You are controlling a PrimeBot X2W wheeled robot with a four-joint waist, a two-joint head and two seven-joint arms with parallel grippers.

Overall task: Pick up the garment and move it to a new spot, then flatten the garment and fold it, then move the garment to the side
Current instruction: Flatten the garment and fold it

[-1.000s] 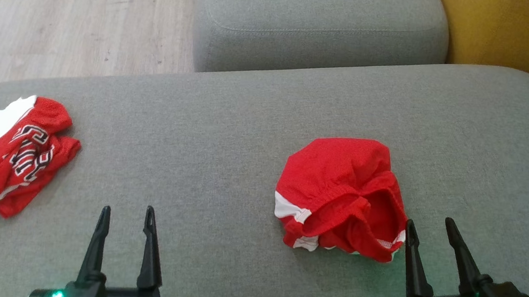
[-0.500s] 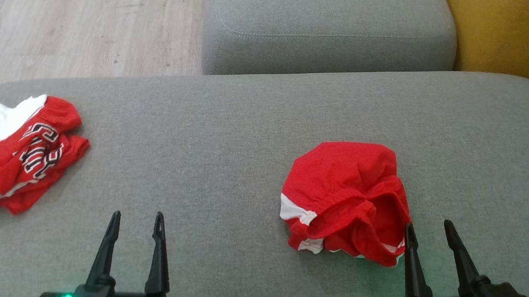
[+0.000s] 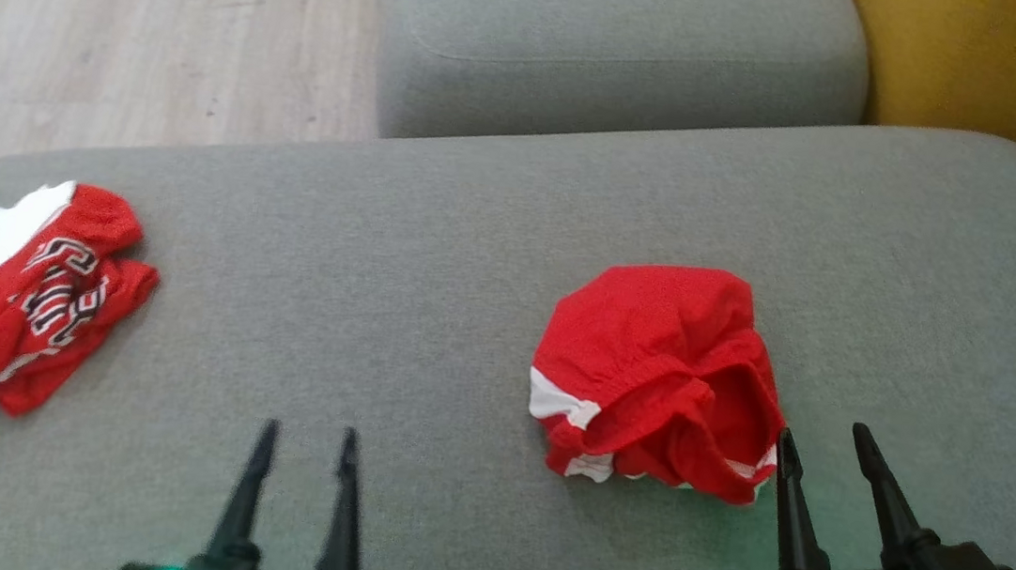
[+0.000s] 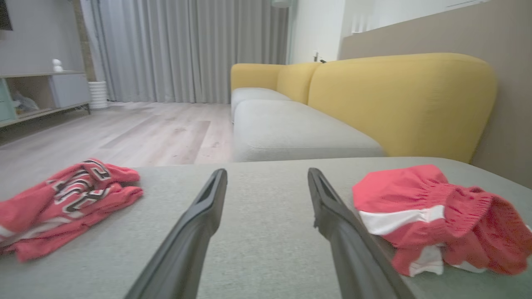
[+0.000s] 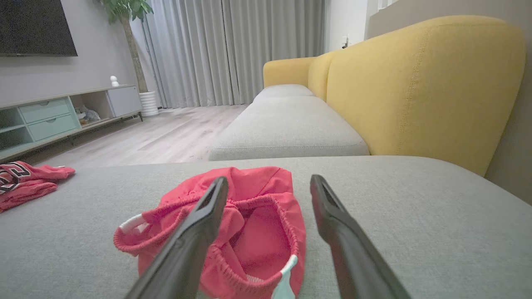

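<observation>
Crumpled red shorts [image 3: 651,357], white-trimmed

The left gripper [image 3: 307,432] is low and well to the left of the red shorts [image 3: 651,357]. Its two dark fingers stand apart, point forward and hold nothing. The right gripper [image 3: 822,433] is just beside the near right edge of the shorts, fingers also apart and empty.

Before you, a grey sofa seat [image 3: 439,221] meets a second grey cushion [image 3: 609,41] with a yellow backrest [image 5: 415,83]. Pale wood floor [image 3: 121,18] runs to long grey curtains [image 5: 232,50]. A dark television [image 5: 33,27] hangs above a low cabinet [image 5: 50,116], with a plant [image 5: 124,8] at the cabinet's end.
</observation>
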